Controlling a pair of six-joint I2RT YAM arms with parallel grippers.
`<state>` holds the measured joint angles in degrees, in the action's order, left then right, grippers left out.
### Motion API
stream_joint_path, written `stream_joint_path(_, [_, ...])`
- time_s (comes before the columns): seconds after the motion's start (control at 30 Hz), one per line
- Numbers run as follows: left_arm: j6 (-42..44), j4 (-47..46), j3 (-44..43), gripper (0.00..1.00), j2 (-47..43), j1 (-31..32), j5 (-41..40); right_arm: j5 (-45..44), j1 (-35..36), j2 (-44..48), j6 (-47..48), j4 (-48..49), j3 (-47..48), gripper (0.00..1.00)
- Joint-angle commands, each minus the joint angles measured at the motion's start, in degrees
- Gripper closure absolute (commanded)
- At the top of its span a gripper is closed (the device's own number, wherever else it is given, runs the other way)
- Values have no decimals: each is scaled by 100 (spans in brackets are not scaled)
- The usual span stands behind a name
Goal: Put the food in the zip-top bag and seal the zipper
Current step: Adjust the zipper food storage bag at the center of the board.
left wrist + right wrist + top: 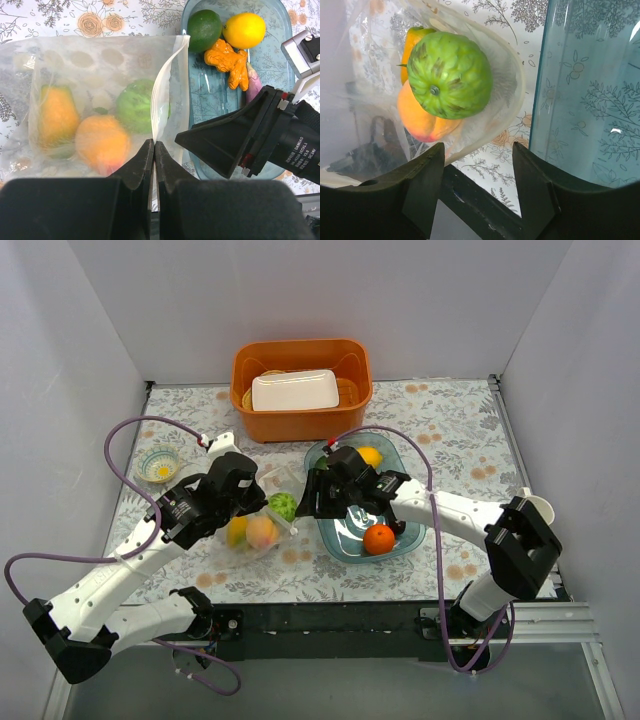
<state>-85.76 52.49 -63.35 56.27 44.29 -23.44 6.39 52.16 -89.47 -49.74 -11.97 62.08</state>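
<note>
Left wrist: left gripper (pixel 154 146) pinches the zip-top bag (pixel 95 60) mouth (3 food (pixel 102 142) pieces inside); right gripper (pixel 479 152) spread beside it.

The left claw (pixel 264 498) and right claw (pixel 306 503) meet at the zip-top bag (pixel 252 542).

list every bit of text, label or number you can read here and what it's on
"DAMIAO": white print on the black motor housing of the right arm, seen in the left wrist view.
The other lines of white print beside it look like a model code but are too small to read.
No other text can be read in any view.
</note>
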Motion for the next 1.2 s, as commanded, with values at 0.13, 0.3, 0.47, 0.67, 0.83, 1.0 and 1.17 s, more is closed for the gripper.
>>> stream_joint_path(0.13, [-3, -11, -46, 100, -178, -26, -117, 169, 31, -211, -379, 695, 14, 41])
stream_joint_path(0.3, [-11, -11, -37, 100, -222, -26, -108, 336, 40, -422, -405, 748, 111, 44])
stream_joint_path(0.47, [-11, -2, -46, 100, -239, -26, -143, 258, 31, -387, -327, 801, 154, 77])
stream_joint_path(0.67, [6, 16, -63, 100, -213, -26, -196, -278, 57, -167, 366, 196, 855, 99])
stream_joint_path(0.83, [-11, 104, -264, 100, -196, -26, -477, -560, 180, -149, 1289, -664, 2235, 99])
stream_joint_path(1.0, [-134, 445, -958, 100, -2, -26, -1247, -515, 365, -1062, 2081, -2051, 4507, 99])
stream_joint_path(1.17, [-258, 850, -1451, 100, 95, -70, -1795, -965, 470, -1268, 2117, -2437, 4692, 99])
